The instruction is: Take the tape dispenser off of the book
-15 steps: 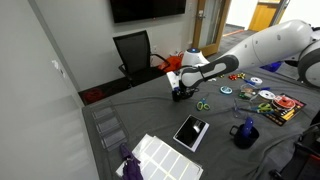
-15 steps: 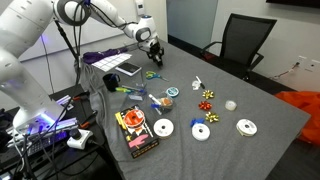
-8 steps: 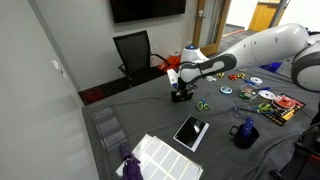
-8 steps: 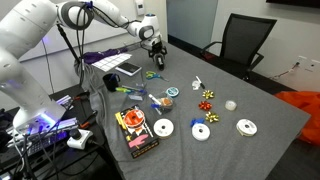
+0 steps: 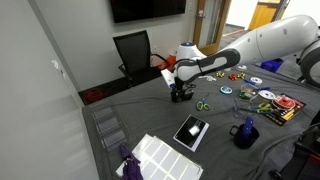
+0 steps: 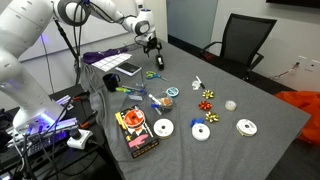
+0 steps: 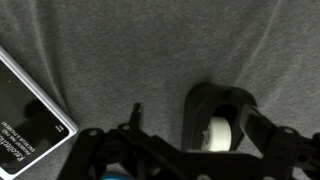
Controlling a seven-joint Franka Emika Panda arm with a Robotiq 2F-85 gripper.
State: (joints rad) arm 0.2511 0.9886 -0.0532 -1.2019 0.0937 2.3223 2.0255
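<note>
The black tape dispenser [image 5: 180, 97] stands on the grey table cloth, a hand's width away from the book [image 5: 191, 131], which lies flat with its dark cover up. In the wrist view the tape dispenser [image 7: 225, 118] shows its white roll, and the book [image 7: 25, 122] lies at the lower left. My gripper [image 5: 180, 89] hangs just above the dispenser, open, its fingers [image 7: 135, 113] spread to either side without touching it. In the exterior view from the far side, the gripper [image 6: 152, 46] is over the dispenser [image 6: 157, 60], beside the book [image 6: 129, 69].
A dark blue mug [image 5: 245, 132] stands right of the book and a white grid panel [image 5: 160, 157] lies at the table's near end. Green scissors [image 5: 203, 104], discs [image 6: 163, 128], bows and a mostly black box [image 6: 136, 133] are scattered further along. An office chair [image 5: 135, 52] stands behind.
The jaws have opened and let go of the tape dispenser, which now rests on the cloth. The gripper has risen slightly above it.
</note>
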